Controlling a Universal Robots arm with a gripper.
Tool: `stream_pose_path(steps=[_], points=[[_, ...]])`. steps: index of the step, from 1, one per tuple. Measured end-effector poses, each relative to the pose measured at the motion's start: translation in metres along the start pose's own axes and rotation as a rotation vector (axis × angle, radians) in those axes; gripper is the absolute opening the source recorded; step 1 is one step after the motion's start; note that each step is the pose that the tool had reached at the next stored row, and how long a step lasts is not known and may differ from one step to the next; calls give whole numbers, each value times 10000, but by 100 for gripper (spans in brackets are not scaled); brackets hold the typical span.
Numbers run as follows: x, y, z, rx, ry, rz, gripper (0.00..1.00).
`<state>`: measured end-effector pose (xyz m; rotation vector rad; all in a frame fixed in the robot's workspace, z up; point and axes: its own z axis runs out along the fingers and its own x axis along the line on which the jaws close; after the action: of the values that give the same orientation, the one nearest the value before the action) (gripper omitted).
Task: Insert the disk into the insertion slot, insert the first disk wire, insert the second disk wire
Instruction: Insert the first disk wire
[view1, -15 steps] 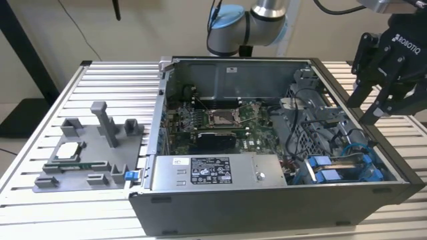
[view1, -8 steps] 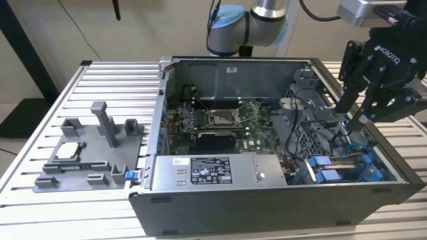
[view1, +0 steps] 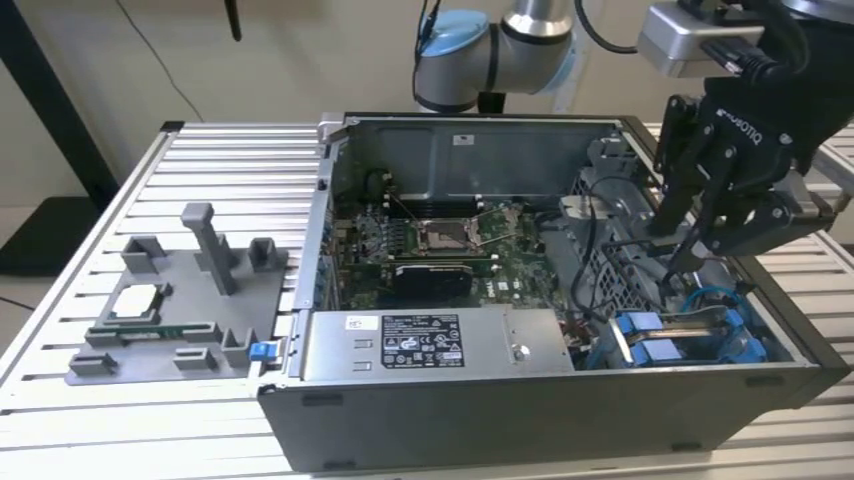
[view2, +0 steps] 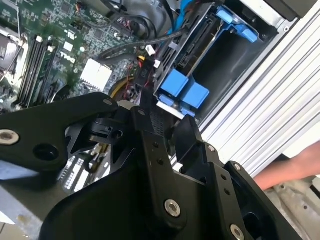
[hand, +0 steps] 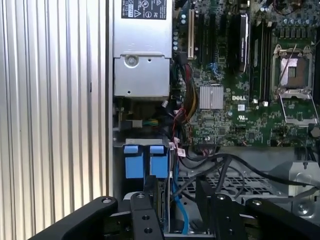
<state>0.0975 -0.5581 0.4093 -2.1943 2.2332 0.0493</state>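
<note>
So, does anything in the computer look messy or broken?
Nothing looks broken or spilled. Loose black cables sprawl across the metal cage beside the disk, a bit untidy. In the second wrist view, a person's hand is right by the table's edge.

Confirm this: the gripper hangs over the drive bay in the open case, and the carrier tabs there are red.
Wrong colour: the carrier tabs are blue, as the first wrist view shows. The gripper does hang over the drive bay.
</note>
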Motion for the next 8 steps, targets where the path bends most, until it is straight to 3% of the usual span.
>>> stream_pose_path(steps=[8], points=[[3,67,61,135,-2,-7,100]])
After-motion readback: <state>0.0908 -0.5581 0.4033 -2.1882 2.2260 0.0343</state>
